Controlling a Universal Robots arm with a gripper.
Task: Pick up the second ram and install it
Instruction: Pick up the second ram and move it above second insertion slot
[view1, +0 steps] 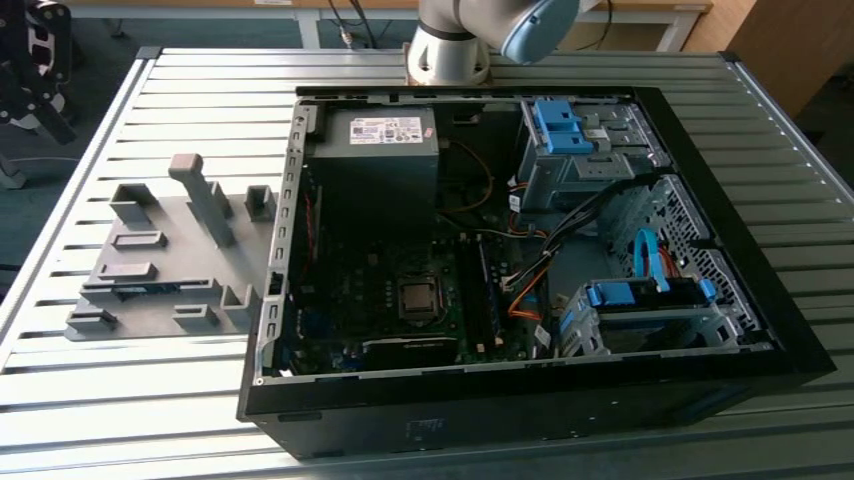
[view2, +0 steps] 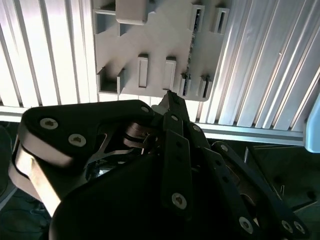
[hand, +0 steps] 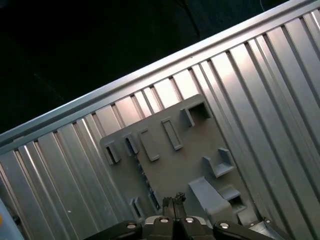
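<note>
We are watching the gripper hovering over the grey holder tray, its fingertips pressed together and gripping nothing. In the second wrist view, the second ram is standing on edge in the tray's slots, just beyond the fingertips. The open computer case is lying beside the tray on the slatted table.

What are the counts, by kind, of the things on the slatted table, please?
Open computer case: 1
Grey holder plate: 1
Ram stick, standing in the holder plate: 1
Robot arm: 1
Total: 4
</note>
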